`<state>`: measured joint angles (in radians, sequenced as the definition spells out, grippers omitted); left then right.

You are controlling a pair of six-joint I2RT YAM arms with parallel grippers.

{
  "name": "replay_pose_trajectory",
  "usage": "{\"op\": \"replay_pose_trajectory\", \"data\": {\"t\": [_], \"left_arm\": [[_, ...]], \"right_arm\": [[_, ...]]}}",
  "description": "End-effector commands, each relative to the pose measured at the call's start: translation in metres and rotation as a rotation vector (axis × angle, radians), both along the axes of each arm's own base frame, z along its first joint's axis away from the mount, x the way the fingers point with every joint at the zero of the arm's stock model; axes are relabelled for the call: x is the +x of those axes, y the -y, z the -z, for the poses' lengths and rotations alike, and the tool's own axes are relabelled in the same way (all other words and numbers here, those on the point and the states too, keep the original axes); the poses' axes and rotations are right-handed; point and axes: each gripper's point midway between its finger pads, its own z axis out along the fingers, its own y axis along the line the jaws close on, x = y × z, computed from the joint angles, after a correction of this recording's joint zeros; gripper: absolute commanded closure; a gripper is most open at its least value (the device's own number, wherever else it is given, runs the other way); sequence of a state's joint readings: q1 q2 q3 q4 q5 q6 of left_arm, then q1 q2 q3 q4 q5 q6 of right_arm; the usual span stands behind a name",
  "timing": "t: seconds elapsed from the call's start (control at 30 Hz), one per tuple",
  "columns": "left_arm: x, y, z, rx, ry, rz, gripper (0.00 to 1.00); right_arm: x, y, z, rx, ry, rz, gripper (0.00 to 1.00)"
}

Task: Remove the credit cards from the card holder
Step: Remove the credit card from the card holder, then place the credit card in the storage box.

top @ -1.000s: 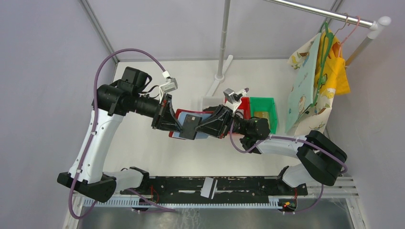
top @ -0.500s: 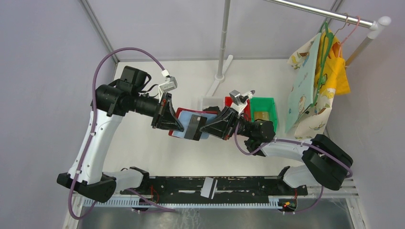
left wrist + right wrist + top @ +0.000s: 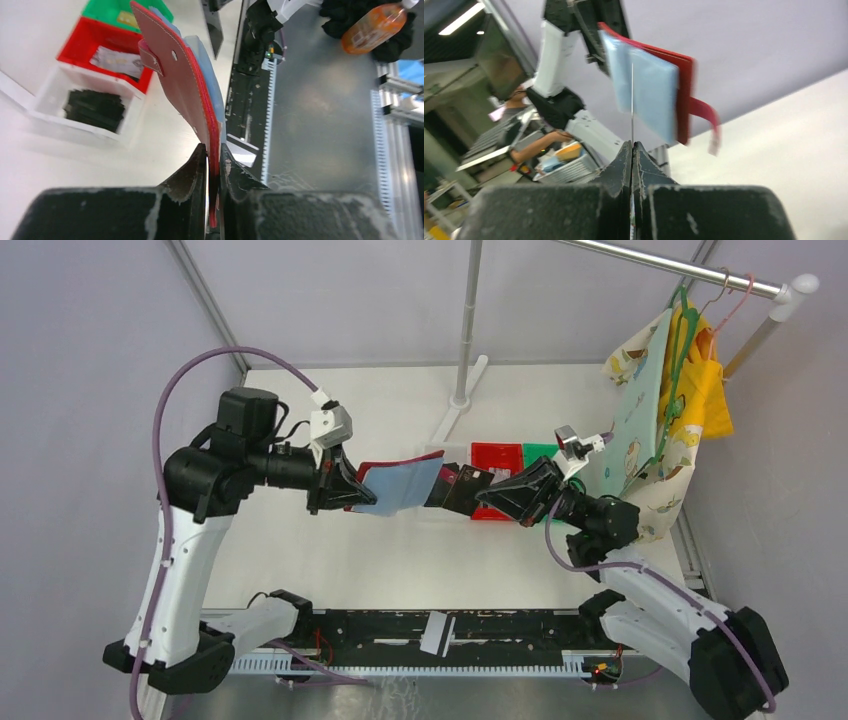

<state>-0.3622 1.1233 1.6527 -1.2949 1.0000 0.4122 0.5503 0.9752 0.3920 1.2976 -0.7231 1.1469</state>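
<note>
— Card holder (image 3: 400,485), whereabouts?
— Hung open above the table (image 3: 330,570), grey-blue inside up, pinched at one end by the left gripper (image 3: 350,494), jaws closed tight on the red cover.
— And the right gripper (image 3: 492,497)?
— Clamped on a dark credit card (image 3: 462,488), just beside the holder's far edge, near the red bin (image 3: 497,454). Could not tell whether touching.

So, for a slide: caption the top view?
Left gripper holds open red folding wallet; right gripper holds thin dark card.
</note>
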Motion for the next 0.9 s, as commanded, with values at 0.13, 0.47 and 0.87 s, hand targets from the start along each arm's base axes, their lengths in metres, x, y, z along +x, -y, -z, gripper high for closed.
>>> {"op": "replay_pose_trajectory", "data": {"t": [0.13,0.47,0.87], "left_arm": [[-0.016,-0.004,-0.023,-0.092,0.536,0.169,0.98],[-0.020,-0.017,-0.011,-0.029,0.954,0.243,0.98],[-0.018,-0.025,0.009,0.047,1.121,0.288,0.98]], "right_arm": [[0.053,0.023,0.068,-0.333,-0.102,0.212,1.00],[0.131,0.026,0.137,-0.603,-0.233,0.409,1.00],[0.209,-0.020,0.208,-0.821,-0.347,0.443,1.00]]}}
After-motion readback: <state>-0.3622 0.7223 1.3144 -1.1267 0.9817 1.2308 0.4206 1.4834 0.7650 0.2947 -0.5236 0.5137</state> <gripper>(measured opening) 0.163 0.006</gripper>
